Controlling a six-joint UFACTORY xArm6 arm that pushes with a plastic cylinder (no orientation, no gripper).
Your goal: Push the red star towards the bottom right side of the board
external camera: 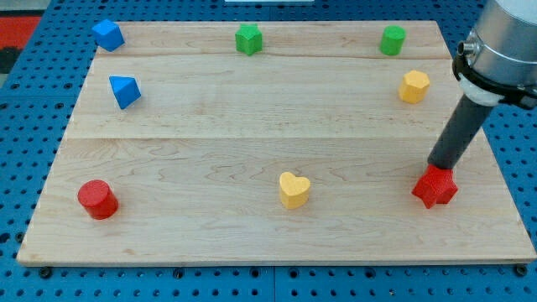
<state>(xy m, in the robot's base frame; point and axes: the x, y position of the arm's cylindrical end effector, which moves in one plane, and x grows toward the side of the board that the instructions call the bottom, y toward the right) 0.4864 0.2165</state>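
The red star lies on the wooden board at the view's lower right, close to the right edge. My tip comes down from the upper right and touches the star's upper edge, just above it. The arm's body fills the view's top right corner.
A yellow heart lies at the bottom middle. A red cylinder is at the bottom left. Two blue blocks lie at the upper left. A green star, a green cylinder and a yellow hexagon lie along the top.
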